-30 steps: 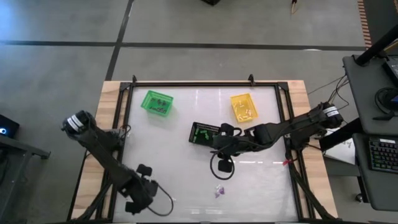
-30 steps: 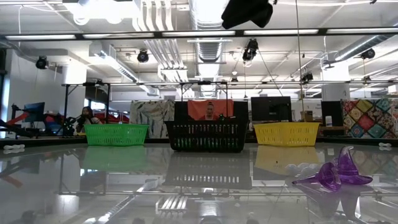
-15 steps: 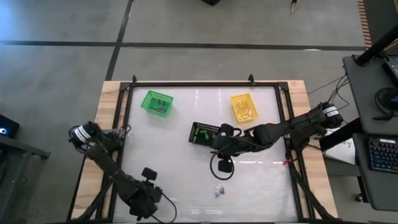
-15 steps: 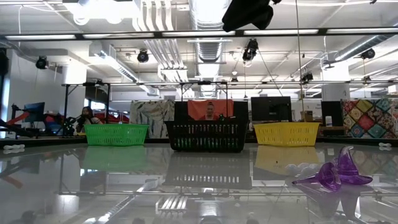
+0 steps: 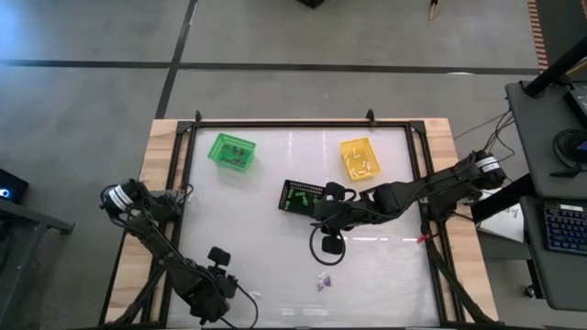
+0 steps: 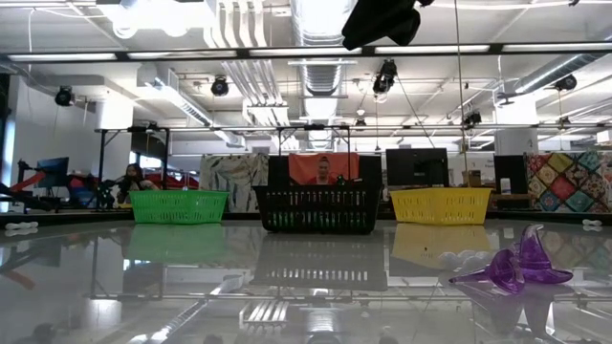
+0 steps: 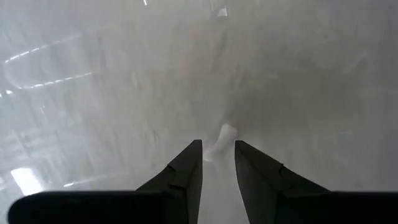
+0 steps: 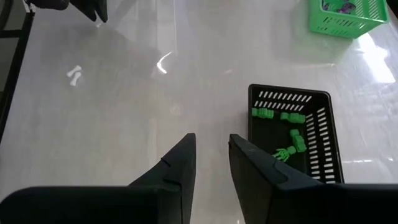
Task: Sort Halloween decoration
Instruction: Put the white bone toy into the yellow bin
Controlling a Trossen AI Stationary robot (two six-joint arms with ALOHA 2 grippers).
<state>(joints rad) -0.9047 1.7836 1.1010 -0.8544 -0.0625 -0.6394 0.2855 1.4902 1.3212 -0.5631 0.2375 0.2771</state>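
Here we see the left pincer (image 7: 217, 155), jaws slightly parted and empty, poised over a white bone (image 7: 225, 134) near the counter's (image 5: 275, 229) front-left edge; we judge it should straddle the bone squarely. The right pincer (image 8: 211, 149), also parted and empty, hovers beside the black basket (image 8: 292, 134). Purple trinkets (image 5: 323, 281) lie apart, with open counter around them.

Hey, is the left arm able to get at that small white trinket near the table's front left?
Probably yes. The left tool hangs right over the white trinket, fingers apart with nothing between them, and bare table surrounds it.
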